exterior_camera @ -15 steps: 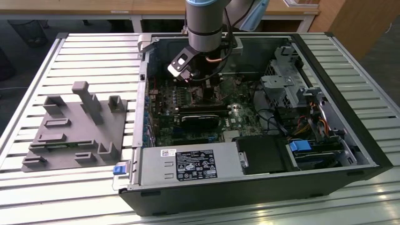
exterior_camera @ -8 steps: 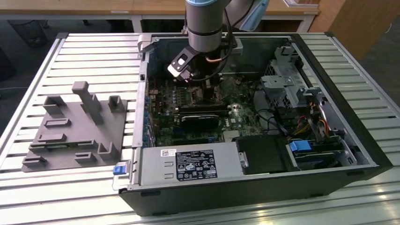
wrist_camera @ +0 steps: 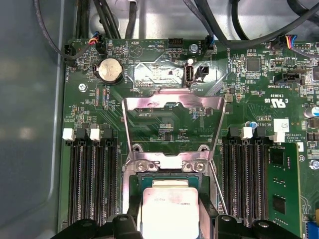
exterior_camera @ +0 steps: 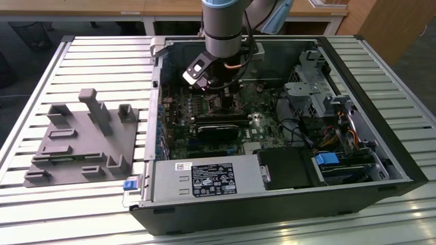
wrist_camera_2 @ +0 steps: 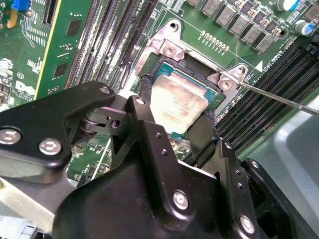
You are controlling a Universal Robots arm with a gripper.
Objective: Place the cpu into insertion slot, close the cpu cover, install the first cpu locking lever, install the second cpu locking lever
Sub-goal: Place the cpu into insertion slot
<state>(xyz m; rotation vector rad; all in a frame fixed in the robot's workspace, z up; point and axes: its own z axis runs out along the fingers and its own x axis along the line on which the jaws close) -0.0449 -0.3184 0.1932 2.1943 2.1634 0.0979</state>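
While the cover (wrist_camera: 172, 103) is standing open, baring the slot (wrist_camera_2: 192, 64), the gripper (wrist_camera_2: 175, 118) is pinching the cpu (wrist_camera_2: 177, 102) by opposite edges, holding it level there.

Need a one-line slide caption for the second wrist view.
Gripper closed on the cpu, positioned at the insertion slot.

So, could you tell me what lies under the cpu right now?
The insertion slot: its dark frame and silvery rim show around the cpu, which the gripper holds in its jaws. The slot's centre is covered by the chip and cannot be seen.
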